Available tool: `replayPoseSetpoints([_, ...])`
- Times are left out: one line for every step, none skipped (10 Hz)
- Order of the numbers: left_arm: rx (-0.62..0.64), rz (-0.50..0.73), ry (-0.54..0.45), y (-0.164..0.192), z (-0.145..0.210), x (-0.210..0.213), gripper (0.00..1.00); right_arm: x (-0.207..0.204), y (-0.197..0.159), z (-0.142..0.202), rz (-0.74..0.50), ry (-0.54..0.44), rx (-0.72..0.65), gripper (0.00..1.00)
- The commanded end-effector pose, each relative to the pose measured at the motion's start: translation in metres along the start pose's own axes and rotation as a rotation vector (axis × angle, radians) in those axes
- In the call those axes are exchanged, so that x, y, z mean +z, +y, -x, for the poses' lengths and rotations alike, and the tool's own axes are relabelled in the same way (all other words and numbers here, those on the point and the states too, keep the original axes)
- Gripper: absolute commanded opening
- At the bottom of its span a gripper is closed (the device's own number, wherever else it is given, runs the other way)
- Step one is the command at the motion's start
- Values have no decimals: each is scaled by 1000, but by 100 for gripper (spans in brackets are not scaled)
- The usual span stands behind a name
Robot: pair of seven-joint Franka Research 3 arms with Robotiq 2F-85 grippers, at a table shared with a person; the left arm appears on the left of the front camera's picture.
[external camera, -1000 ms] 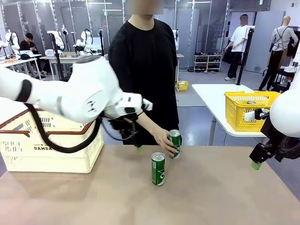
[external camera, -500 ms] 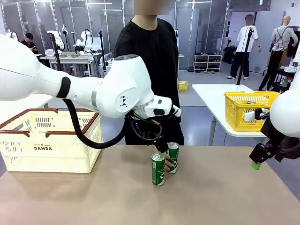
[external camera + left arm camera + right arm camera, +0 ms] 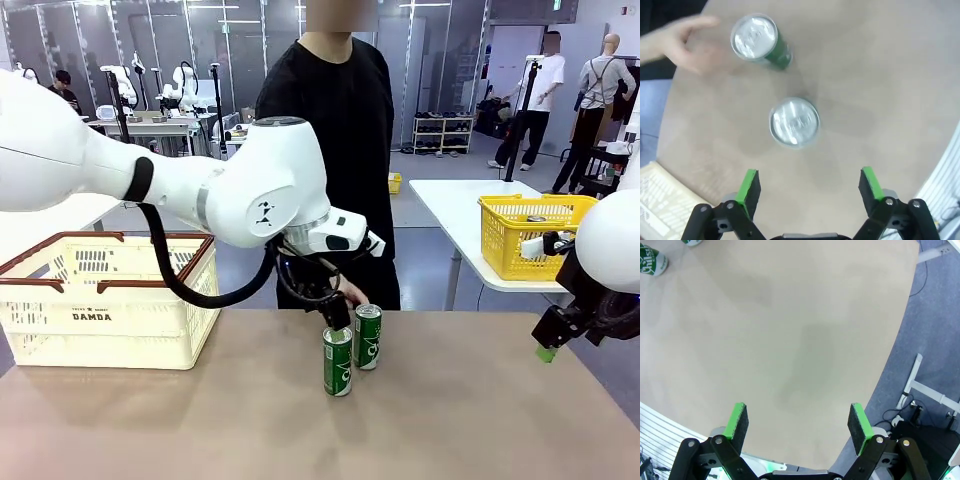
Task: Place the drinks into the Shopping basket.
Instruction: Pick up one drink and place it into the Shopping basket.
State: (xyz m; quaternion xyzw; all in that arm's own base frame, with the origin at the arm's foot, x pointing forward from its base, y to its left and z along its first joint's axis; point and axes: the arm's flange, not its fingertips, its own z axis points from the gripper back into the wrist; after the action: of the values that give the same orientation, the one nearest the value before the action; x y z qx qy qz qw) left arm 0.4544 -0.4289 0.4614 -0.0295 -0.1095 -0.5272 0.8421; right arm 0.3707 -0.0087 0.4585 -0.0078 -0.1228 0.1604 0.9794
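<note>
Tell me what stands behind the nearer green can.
A second green can, slightly to its right. Beyond that the person's hand, partly hidden by the left claw.

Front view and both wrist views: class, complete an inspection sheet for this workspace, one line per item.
Surface: beige tabletop, bare around the cans.
Job's things: two slim green metal cans with silver tops, near can and far can, upright, close together; cream perforated plastic shopping basket with brown rim, at the left.
Clutter: nothing seen.
End effectors: left end effector open above the near can; right end effector open, empty, at the table's right edge.
Cables: black cable looped under the left arm.
Surroundings: person's hand near the far can; yellow mesh basket on a white side table.
</note>
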Motion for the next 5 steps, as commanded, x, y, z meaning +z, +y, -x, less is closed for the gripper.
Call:
replayPoseSetpoints([-25,13,10,-20,70,19,100,2,-1,2,-2,1,14,100])
replayPoseSetpoints([-10,23,-20,-22,94,20,100,2,-1,2,-2,1,14,100])
replayPoseSetpoints([14,26,-32,-24,122,20,100,2,-1,2,-2,1,14,100])
replayPoseSetpoints([36,12,-34,-25,146,16,100,2,-1,2,-2,1,14,100])
replayPoseSetpoints([46,-35,-40,-24,161,13,100,2,-1,2,-2,1,14,100])
